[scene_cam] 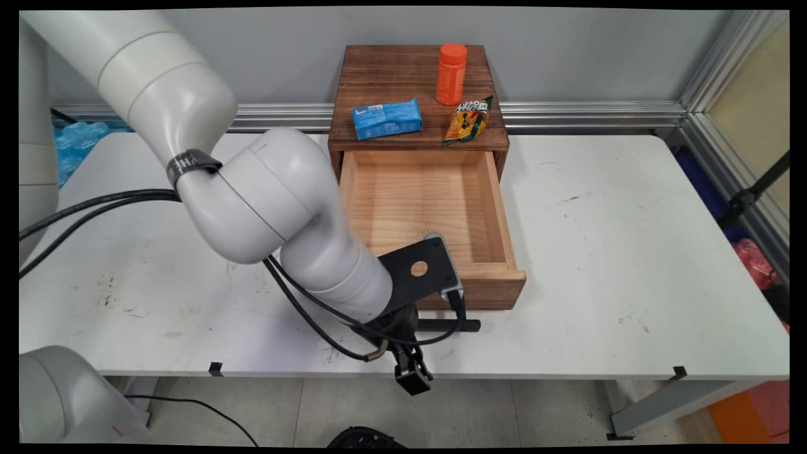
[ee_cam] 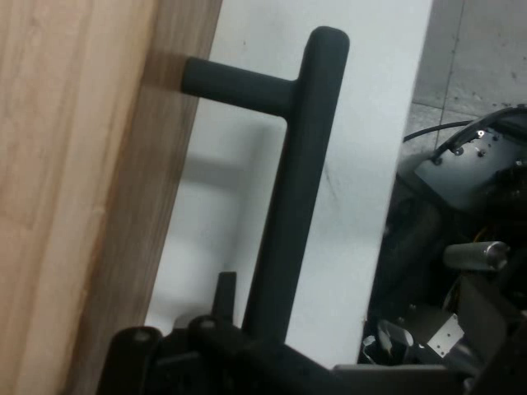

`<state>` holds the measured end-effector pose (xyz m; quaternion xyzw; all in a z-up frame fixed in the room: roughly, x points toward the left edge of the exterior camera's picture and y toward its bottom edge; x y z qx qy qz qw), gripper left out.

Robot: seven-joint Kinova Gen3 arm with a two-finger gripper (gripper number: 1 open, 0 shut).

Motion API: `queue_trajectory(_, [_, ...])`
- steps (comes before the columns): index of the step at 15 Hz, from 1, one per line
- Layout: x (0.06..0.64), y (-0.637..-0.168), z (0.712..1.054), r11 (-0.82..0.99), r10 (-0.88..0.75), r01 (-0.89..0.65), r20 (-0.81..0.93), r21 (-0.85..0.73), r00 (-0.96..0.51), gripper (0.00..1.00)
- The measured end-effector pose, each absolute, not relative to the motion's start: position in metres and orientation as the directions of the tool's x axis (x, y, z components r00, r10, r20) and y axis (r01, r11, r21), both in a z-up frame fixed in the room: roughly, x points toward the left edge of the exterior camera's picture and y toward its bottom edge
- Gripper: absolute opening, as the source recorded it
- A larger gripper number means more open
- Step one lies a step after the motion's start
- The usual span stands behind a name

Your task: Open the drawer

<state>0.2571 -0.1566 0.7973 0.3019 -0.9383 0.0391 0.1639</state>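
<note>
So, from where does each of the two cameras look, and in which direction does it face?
Main view: fixed above the table's near side, looking down across it toward the wall; the white arm enters from the left, over the open drawer.
Hand view: on the hand, looking along the gripper at the black drawer handle; only its black linkage shows at the bottom edge.
Shared: the drawer handle and the drawer's wooden front.
</note>
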Motion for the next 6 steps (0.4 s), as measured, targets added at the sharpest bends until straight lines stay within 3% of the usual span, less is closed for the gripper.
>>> queue_trajectory(6, [0.2549, -0.1504, 0.7971, 0.819, -0.552, -0.573, 0.328, 0.037, -0.767, 1.00])
